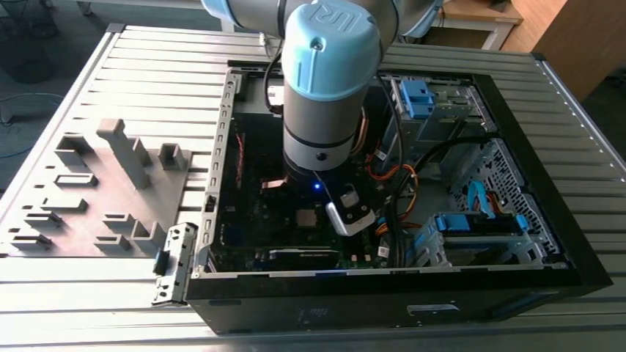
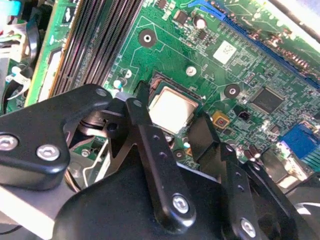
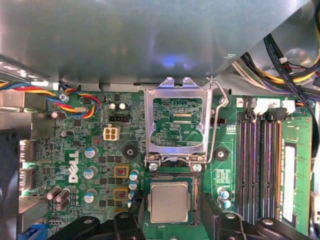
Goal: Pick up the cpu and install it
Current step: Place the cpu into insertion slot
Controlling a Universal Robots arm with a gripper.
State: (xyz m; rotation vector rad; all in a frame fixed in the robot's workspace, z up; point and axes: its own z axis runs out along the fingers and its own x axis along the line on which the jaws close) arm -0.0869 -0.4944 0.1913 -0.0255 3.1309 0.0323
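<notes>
Closest to lens in both wrist views: gripper [image 2: 173,107], released, holding nothing. Two black fingers [image 2: 150,145], one either side of cpu [image 3: 170,201], clear of its edges, not pinching. Cpu lying flat, silver face up, inside square socket on green board [image 3: 85,150]. Looks level and seated, so probably already set down and let go; a judgement only.

Metal bracket [image 3: 150,125] hinged upright just beside socket, wire lever [image 3: 216,130] raised next to it. Both swung out of the way, presumably to leave socket open for cpu. Cpu not yet clamped down.

Case [image 1: 391,312] lying on its side on slatted surface [image 1: 166,66], open side up, most likely so board faces arm [image 1: 328,95] reaching straight down into it. Grey tray [image 1: 98,191] on surface at exterior view's left, beside case. Probably a holder for parts; contents not readable.

Count: one cpu, one bracket, one lever, two fingers, one arm, one case, one tray. One green memory stick [image 3: 290,170] standing upright beyond dark empty slots. Number of slots hard to tell.
</notes>
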